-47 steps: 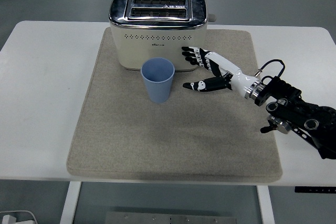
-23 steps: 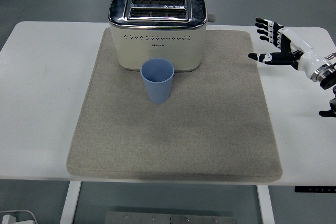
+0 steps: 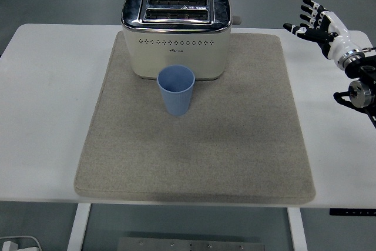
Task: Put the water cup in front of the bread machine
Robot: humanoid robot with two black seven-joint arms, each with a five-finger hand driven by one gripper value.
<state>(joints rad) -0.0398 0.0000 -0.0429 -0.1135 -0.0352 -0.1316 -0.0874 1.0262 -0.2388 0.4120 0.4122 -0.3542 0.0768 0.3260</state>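
Note:
A blue water cup (image 3: 176, 90) stands upright on the beige mat (image 3: 194, 145), just in front of the cream and chrome bread machine (image 3: 176, 33) and almost touching its front face. My right hand (image 3: 314, 20) is raised at the far right, well away from the cup, its fingers spread and holding nothing. The left arm does not show.
The mat covers the middle of the white table (image 3: 47, 104). The bread machine's lever knob (image 3: 237, 20) sticks out on its right side. My right forearm and wrist joint (image 3: 359, 83) hang over the table's right edge.
My right hand drew back from beside the cup to the far right and rose higher. The cup stayed in place in front of the bread machine.

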